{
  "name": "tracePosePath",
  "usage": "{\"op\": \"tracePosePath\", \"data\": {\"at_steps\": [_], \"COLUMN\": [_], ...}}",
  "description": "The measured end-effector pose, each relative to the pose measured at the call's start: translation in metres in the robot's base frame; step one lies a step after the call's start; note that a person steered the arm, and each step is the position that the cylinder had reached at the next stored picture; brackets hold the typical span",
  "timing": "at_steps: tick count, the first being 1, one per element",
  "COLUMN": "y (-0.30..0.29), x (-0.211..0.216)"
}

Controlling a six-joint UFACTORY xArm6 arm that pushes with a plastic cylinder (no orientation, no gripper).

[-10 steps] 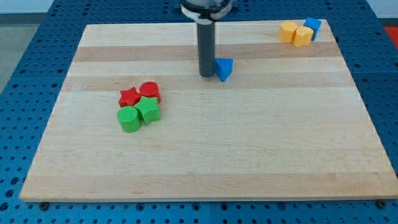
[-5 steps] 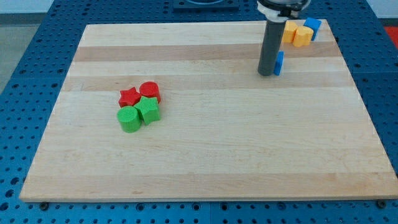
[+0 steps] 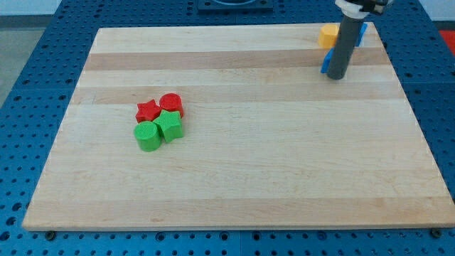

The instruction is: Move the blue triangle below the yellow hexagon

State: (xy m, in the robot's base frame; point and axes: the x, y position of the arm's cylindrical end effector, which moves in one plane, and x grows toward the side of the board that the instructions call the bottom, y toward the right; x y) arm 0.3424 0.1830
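Note:
The blue triangle (image 3: 325, 63) lies near the board's top right; only a sliver shows at the left side of my rod. My tip (image 3: 337, 77) rests on the board, touching the triangle's right side and hiding most of it. The yellow hexagon (image 3: 328, 34) lies just above the triangle, toward the view's top. The rod covers whatever lies to the hexagon's right.
A second blue block (image 3: 363, 30) peeks out right of the rod at the board's top right corner. A red star (image 3: 148, 110), a red cylinder (image 3: 171, 104), a green cylinder (image 3: 148, 136) and a green star-like block (image 3: 170, 126) cluster at the wooden board's (image 3: 234, 178) left.
My tip has swept from the board's upper middle to the upper right, pushing the blue triangle along. The triangle now lies just below the yellow hexagon. The rod now hides the second yellow block.

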Motion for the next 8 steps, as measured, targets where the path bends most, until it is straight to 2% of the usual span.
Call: {"op": "tracePosePath", "data": {"at_steps": [3, 5, 8], "y": [0.0, 0.0, -0.048], "x": [-0.036, -0.034, 0.03]}}
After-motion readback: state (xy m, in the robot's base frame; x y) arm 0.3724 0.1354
